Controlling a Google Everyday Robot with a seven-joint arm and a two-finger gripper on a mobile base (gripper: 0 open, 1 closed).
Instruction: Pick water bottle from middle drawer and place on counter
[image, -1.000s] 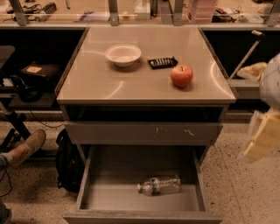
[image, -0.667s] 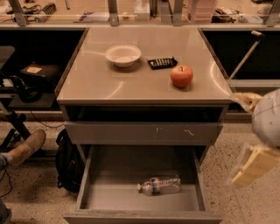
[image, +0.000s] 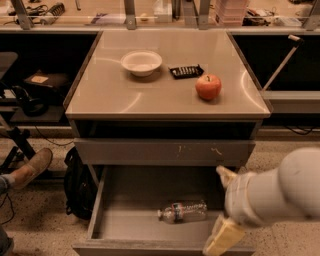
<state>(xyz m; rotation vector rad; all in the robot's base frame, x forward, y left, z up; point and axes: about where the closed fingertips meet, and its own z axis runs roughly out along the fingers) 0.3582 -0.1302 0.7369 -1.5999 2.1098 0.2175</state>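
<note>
Reach step: gripper (image: 215, 210), spread wide and empty, hung just right of bottle (image: 182, 212) in drawer (image: 125, 220); next probably required lowering onto it.

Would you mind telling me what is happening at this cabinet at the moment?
A robot arm extends in from the right, with its pincer open at the right end of the pulled-out middle drawer. The water bottle lies on its side on the drawer floor, just left of the pincer, not yet grasped. The counter above holds a bowl, a red apple and a small black object.
</note>
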